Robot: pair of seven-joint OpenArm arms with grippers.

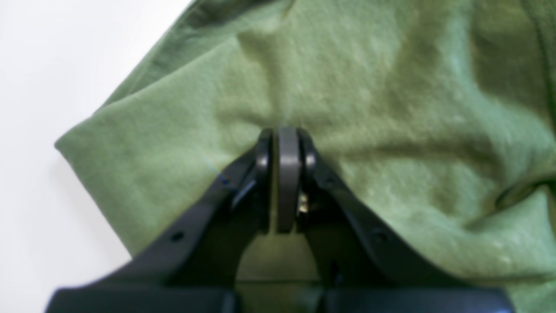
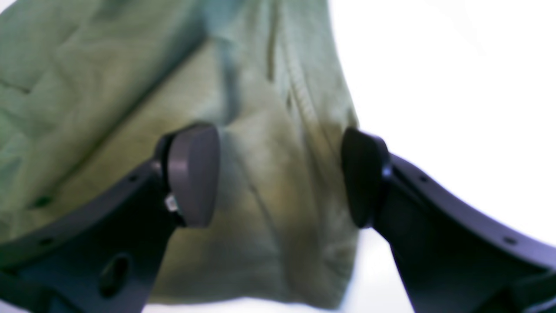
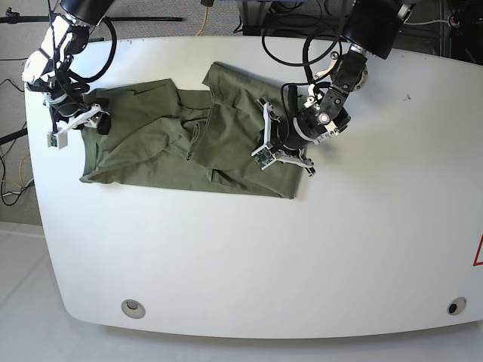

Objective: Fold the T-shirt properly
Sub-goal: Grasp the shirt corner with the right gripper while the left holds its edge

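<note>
The olive-green T-shirt [image 3: 158,143] lies spread and creased across the back half of the white table [image 3: 249,256]. My left gripper [image 3: 278,142] is over its right part. In the left wrist view that gripper [image 1: 286,134] is shut, its tips above the T-shirt [image 1: 391,108]; no pinched fold shows. My right gripper [image 3: 94,121] is at the shirt's left edge. Seen from the right wrist, it [image 2: 280,174] stands open, with a bunched edge of the T-shirt [image 2: 87,87] below its pads [image 2: 193,174].
Cables [image 3: 151,19] and stands run behind the table's back edge. Two round holes sit near the front edge, one at the left [image 3: 133,307] and one at the right [image 3: 453,306]. A red mark [image 3: 478,253] shows at the right edge.
</note>
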